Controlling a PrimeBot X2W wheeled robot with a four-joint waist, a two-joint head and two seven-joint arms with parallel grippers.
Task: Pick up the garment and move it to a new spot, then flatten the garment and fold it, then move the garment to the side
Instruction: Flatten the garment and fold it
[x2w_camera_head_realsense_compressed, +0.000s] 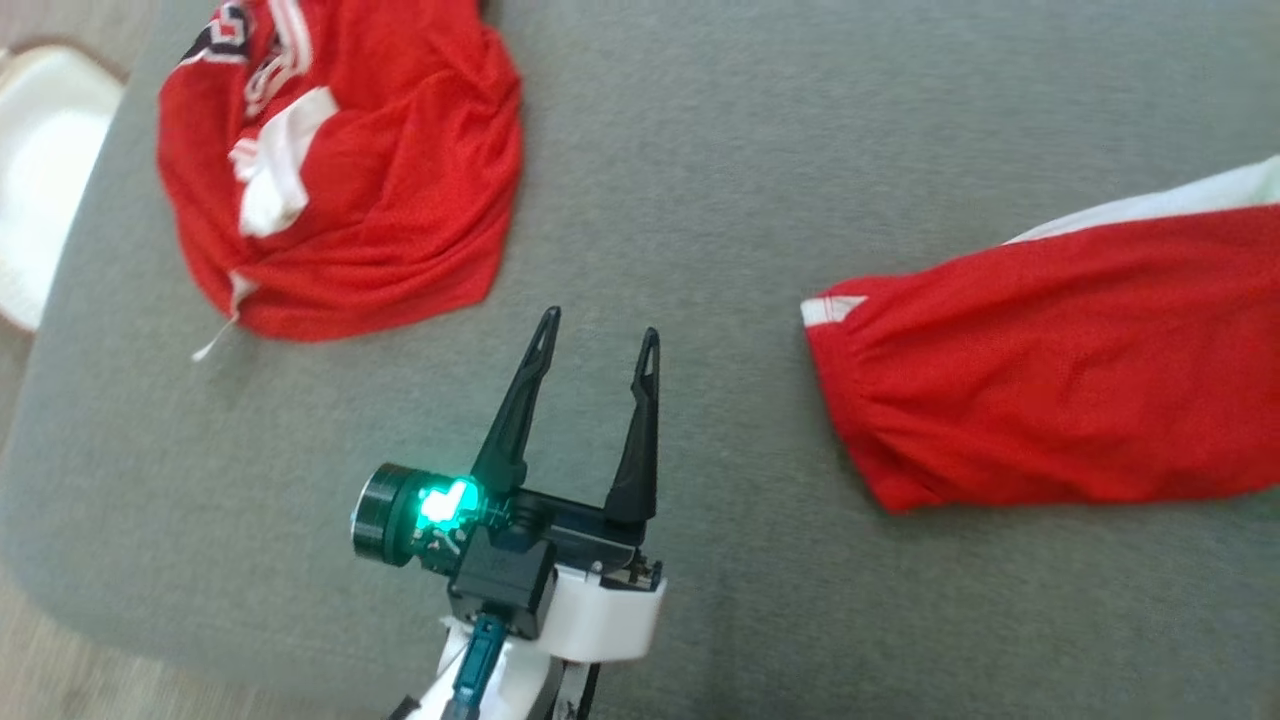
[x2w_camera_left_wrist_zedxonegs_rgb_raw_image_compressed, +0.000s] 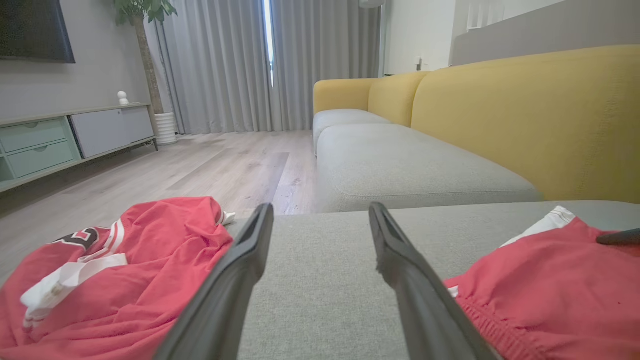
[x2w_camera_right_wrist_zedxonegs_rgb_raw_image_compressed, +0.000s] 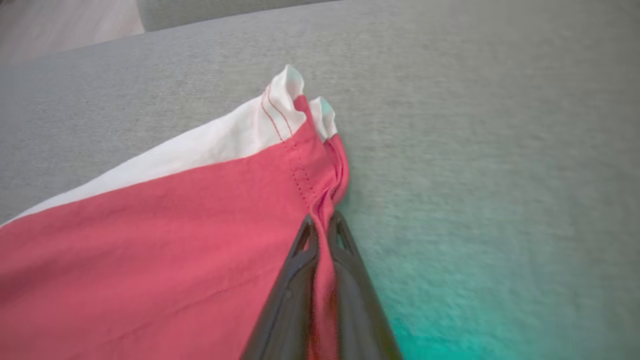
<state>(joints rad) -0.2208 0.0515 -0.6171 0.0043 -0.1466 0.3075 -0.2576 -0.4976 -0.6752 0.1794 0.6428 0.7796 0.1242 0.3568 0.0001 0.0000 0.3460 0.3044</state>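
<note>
A red garment (x2w_camera_head_realsense_compressed: 1060, 370) with a white band along its far edge lies spread at the right of the grey cushion (x2w_camera_head_realsense_compressed: 720, 160). In the right wrist view my right gripper (x2w_camera_right_wrist_zedxonegs_rgb_raw_image_compressed: 322, 220) is shut on a bunched corner of this garment (x2w_camera_right_wrist_zedxonegs_rgb_raw_image_compressed: 175, 240), with red cloth pinched between the two fingers. My left gripper (x2w_camera_head_realsense_compressed: 599, 327) stands open over bare cushion between the two red pieces, holding nothing. The left wrist view has its open fingers (x2w_camera_left_wrist_zedxonegs_rgb_raw_image_compressed: 321, 210) with the garment (x2w_camera_left_wrist_zedxonegs_rgb_raw_image_compressed: 550, 290) at the lower right.
A second red garment with white trim and a dark print (x2w_camera_head_realsense_compressed: 370, 170) lies crumpled at the cushion's far left corner. A white object (x2w_camera_head_realsense_compressed: 40, 170) sits past the left edge. Beyond are a yellow sofa (x2w_camera_left_wrist_zedxonegs_rgb_raw_image_compressed: 525, 110) and wooden floor (x2w_camera_left_wrist_zedxonegs_rgb_raw_image_compressed: 200, 165).
</note>
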